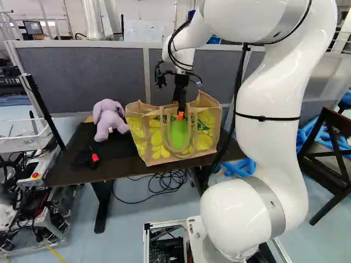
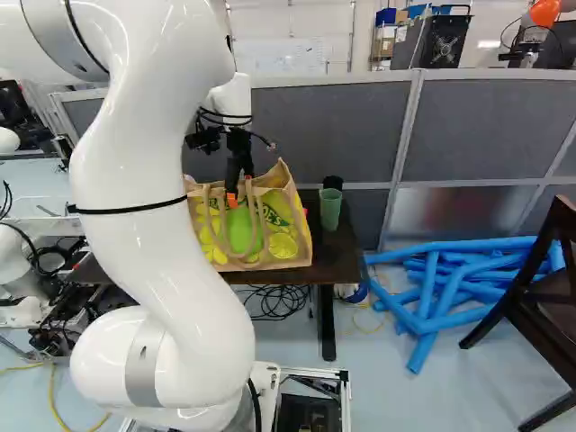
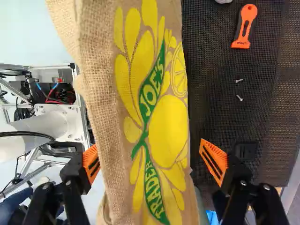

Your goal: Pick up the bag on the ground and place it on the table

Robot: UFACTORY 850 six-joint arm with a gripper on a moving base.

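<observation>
The burlap bag with yellow and green print [image 1: 205, 134] stands upright on the dark table [image 1: 71, 174], close to its front edge. In the left base view my gripper [image 1: 180, 114] is at the bag's top, by the handles; the right base view shows its orange tips there too. From the wrist, my gripper [image 3: 152, 161] stands wide open, one orange pad on each side of the bag [image 3: 110, 93], without closing on it. The bag hides part of the table.
A purple stuffed toy [image 1: 109, 119] sits beside the bag. A green cup [image 2: 330, 209] stands on its other side. An orange-handled tool [image 3: 244, 26] and two small screws lie on the table's dark mesh surface. Blue tubes [image 2: 450, 288] and a dark chair [image 2: 531, 297] are on the floor.
</observation>
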